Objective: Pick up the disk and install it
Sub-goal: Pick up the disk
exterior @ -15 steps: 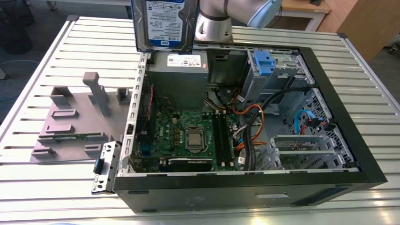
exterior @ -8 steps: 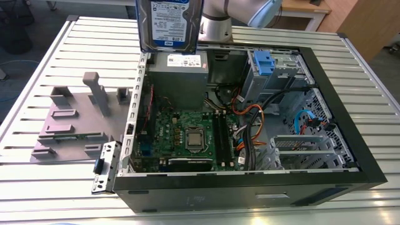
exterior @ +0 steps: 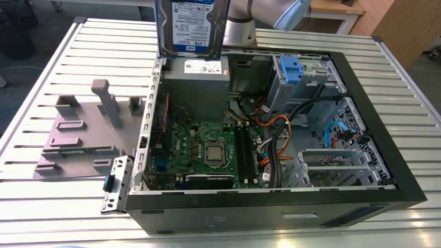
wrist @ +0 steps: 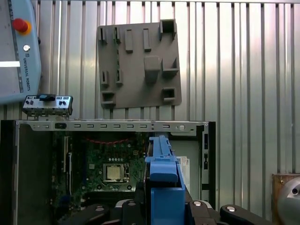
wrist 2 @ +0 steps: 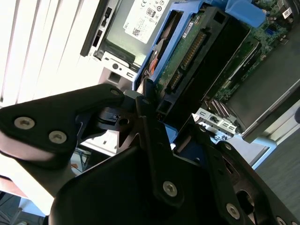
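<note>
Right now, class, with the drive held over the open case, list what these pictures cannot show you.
Exterior view: the silver rectangular hard drive with its white-and-blue label is cut off by the picture's upper edge.
Second wrist view: the black gripper covers the drive's gripped end.
First wrist view: the drive's blue plastic carrier hides part of the open black computer case.

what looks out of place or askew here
A metal bracket sticks out askew from the open computer case's corner. The gripper holds the disk upright above the case, not yet installed.
</note>
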`<state>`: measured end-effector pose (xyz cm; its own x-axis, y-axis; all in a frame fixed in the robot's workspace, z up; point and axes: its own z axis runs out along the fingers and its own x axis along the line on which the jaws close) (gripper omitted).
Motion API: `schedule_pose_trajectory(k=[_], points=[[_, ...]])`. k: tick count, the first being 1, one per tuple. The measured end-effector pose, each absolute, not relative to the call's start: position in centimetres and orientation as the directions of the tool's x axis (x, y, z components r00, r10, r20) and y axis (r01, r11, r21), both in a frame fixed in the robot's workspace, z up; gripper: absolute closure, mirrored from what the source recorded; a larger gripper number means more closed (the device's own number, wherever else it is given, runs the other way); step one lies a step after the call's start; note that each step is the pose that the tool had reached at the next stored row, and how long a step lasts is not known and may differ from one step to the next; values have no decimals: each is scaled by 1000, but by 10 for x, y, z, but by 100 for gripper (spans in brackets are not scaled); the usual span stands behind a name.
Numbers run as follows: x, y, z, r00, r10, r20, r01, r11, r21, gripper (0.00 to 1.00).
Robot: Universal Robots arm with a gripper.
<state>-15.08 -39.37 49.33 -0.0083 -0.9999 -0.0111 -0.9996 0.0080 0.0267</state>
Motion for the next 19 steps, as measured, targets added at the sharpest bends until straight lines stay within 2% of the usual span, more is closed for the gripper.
schedule_pose_trajectory(k=[19], points=[[-134, -394, 493, -8, -1000, -11, -1000, 8, 27, 64]])
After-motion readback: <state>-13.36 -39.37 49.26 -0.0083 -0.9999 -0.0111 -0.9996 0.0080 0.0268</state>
